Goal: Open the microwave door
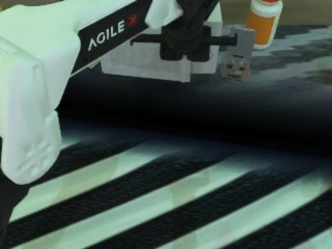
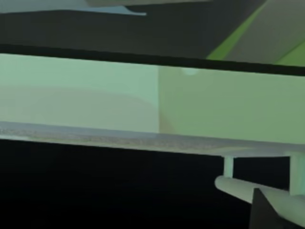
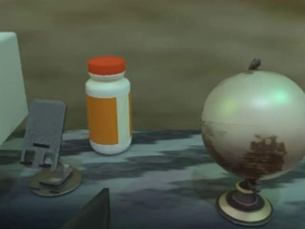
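- Left arm reaches over the microwave [image 1: 155,65] at the top middle of the tabletop [image 1: 207,197]; "AGILE X" reads on its white link.
- Left pincer [image 1: 184,39] sits at the microwave's front; can't tell if its fingers are apart or together.
- Left wrist view: microwave door [image 2: 143,140] swung out, cavity showing, door handle [image 2: 257,191] close by.
- Orange bottle [image 1: 263,21], phone stand [image 1: 236,57] just right of the microwave.
- Globe [image 3: 252,129] beside the bottle.
- Right pincer not seen.

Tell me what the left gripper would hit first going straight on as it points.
Probably the small white boxy microwave: the left gripper sits right against it, its wrist view filled with pale walls. Depth is unclear.
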Controlling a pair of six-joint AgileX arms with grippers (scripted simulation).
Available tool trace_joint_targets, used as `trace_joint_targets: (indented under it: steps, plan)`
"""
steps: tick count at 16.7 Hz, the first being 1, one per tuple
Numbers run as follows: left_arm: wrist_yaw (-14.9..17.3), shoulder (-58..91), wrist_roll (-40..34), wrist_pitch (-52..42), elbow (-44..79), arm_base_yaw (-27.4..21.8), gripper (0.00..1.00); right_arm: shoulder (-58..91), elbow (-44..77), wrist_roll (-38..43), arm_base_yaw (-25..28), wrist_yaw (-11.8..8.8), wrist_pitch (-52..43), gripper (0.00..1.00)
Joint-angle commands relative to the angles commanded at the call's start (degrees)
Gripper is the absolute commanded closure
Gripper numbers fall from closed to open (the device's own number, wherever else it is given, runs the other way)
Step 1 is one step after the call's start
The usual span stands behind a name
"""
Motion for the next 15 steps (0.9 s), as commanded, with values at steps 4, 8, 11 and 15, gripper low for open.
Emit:
trace_joint_targets:
  steps: [4, 8, 11, 15]
  plan:
    - [0.0, 0.0, 0.0, 0.0, 0.0, 0.0, 1.0, 0.0, 0.0, 0.0, 0.0, 0.0, 0.0, 0.0]
    - [0.0, 0.0, 0.0, 0.0, 0.0, 0.0, 1.0, 0.0, 0.0, 0.0, 0.0, 0.0, 0.0, 0.0]
    - [0.41, 0.23, -0.32, 0.09, 0.08, -0.53, 1.0, 0.0, 0.0, 0.0, 0.0, 0.0, 0.0, 0.0]
    - [0.79, -1.74, 1.23, 1.68, -2.89, -0.09, 1.0, 0.0, 0.0, 0.0, 0.0, 0.0, 0.0, 0.0]
